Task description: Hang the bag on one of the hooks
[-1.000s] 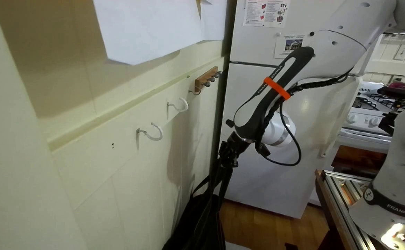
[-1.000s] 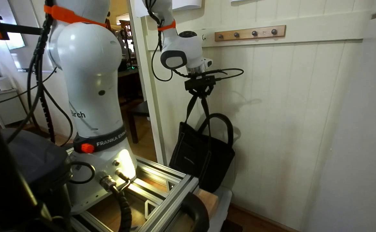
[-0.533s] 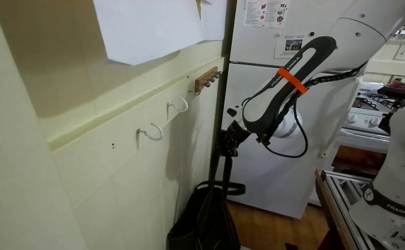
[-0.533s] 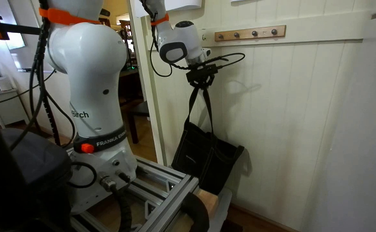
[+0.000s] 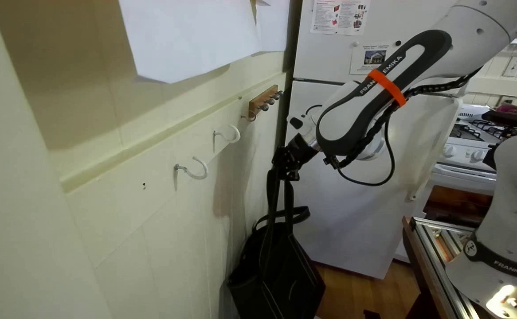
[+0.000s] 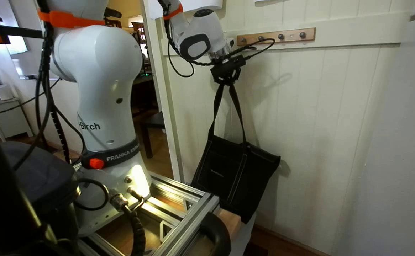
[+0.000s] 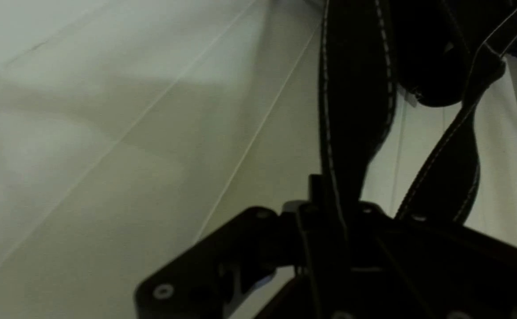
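Observation:
The black tote bag (image 5: 280, 274) hangs below my gripper, and its body also shows in an exterior view (image 6: 234, 174), tilted near the wall. My gripper (image 5: 285, 175) is shut on one strap handle and shows in an exterior view (image 6: 226, 81). In the wrist view the strap (image 7: 356, 97) runs up from between the dark fingers (image 7: 329, 212). The other handle (image 5: 303, 215) loops loose. The tan wooden hook board (image 5: 263, 102) with round dark knobs is on the wall, also in an exterior view (image 6: 276, 37). It is higher than the gripper, which is below the board's left end there.
Two white curled hooks (image 5: 196, 170) (image 5: 233, 134) are on the same wall, with paper (image 5: 196, 35) above. A white fridge (image 5: 338, 212) stands beside the wall. The robot's metal base frame (image 6: 207, 209) is near the bag's lower end. A gripper cable (image 6: 264, 41) crosses the board's lower edge.
My gripper has risen with the bag, moving slightly right in an exterior view. The bag's body has swung outward to the right, and the loose handle that stood up has dropped.

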